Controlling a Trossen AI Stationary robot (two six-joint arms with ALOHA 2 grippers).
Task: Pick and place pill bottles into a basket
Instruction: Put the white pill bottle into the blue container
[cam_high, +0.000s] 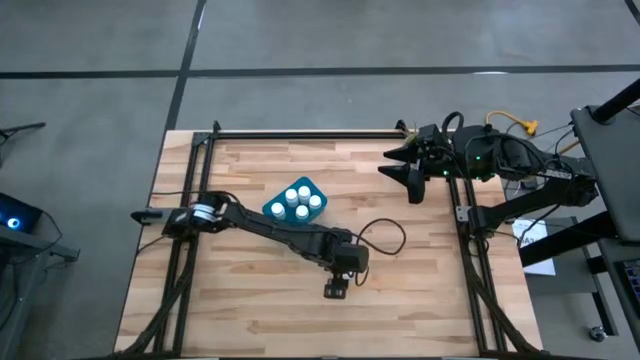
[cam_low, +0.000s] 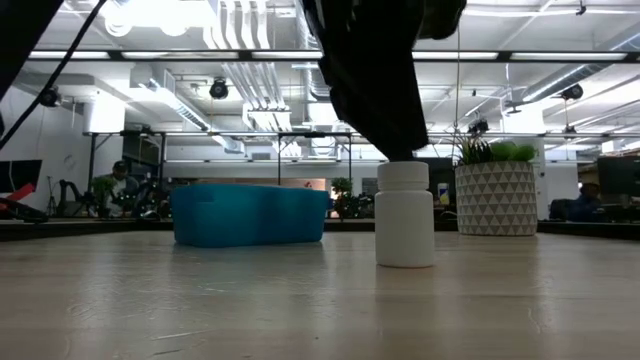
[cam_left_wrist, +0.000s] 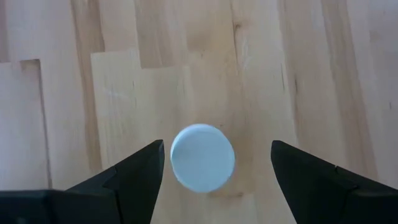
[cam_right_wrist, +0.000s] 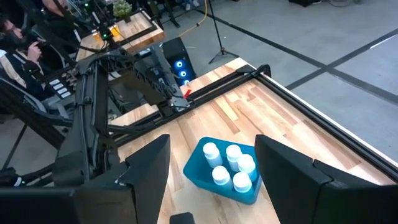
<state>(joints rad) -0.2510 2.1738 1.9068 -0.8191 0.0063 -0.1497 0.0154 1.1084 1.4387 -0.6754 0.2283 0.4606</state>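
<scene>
Last pill bottle (cam_low: 404, 214) upright on table (cam_high: 420, 290), at 5 o'clock from basket (cam_high: 272, 209) holding five; left gripper (cam_left_wrist: 214, 168) directly above, jaws wide, empty, straddling cap; advise straight descent, centred, before closing; right gripper (cam_high: 397, 163) parked at 2 o'clock, jaws apart.

The left arm stretches from the table's (cam_high: 250, 310) left edge across its middle, wrist bent down, the left gripper (cam_left_wrist: 217, 163) hanging low over the wood with fingers (cam_left_wrist: 134, 177) spread wide. The right arm sits folded at the table's far right corner, the right gripper (cam_right_wrist: 211, 155) spread too.
</scene>
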